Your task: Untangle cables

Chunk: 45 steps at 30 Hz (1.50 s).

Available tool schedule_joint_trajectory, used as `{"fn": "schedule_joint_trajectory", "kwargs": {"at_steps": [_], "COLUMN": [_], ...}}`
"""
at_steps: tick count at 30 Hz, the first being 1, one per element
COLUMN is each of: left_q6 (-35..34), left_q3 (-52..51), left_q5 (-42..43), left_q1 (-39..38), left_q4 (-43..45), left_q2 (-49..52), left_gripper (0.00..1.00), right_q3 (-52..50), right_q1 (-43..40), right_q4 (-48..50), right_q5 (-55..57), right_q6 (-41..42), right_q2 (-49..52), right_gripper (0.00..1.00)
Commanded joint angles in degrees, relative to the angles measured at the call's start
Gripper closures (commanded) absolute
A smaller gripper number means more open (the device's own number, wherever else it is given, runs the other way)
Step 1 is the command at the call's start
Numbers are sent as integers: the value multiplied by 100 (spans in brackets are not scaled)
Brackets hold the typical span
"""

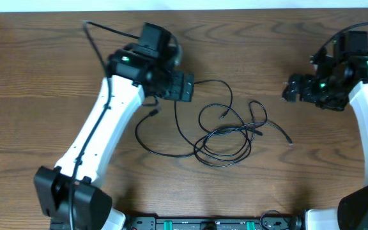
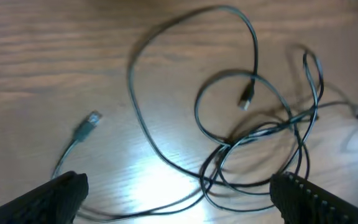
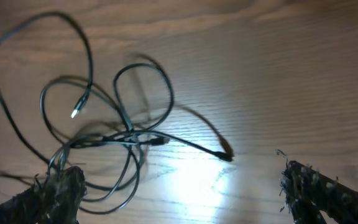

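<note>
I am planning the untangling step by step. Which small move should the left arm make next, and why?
Probably lower the left gripper onto the loose plug nearest it. The gripper is open and empty, and this plug lies by itself, apart from the tangled cables, so drawing it outward might free one strand.

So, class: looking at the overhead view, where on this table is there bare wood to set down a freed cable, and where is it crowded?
Bare wood: the back strip of the table between the left gripper and right gripper; the patch between the cables and the right arm. Crowded: the centre, where the cables loop.
</note>
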Motion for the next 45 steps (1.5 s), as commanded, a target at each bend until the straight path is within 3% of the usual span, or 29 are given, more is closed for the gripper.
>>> {"fn": "schedule_joint_trajectory", "kwargs": {"at_steps": [1, 7, 15, 27, 34, 41, 45], "left_q6": [269, 267, 267, 269, 267, 72, -437], "left_q3": [-334, -846, -1482, -1484, -1484, -1482, -1482], "left_q5": [2, 4, 9, 7, -20, -1412, -1526], "left_q1": [-243, -570, -1023, -1744, -1853, -1694, -1209], "left_q4": [223, 887, 1663, 2293, 3040, 3174, 3038], "left_q2": [63, 63, 105, 964, 1314, 1401, 1401], "left_gripper": [2, 2, 2, 0, 10, 12, 11], "right_q3": [-31, -31, -35, -42, -42, -52, -55], "right_q1": [-518, -973, -977, -977, -977, -966, -931], "right_q4": [39, 39, 55, 59, 59, 103, 118], "right_q5": [-15, -24, -22, -22, -22, -24, -24], "right_q6": [129, 85, 85, 83, 83, 85, 85], "right_q2": [-57, -57, -57, -57, -57, -46, -13], "right_gripper": [1, 1, 1, 1, 1, 1, 1]}}
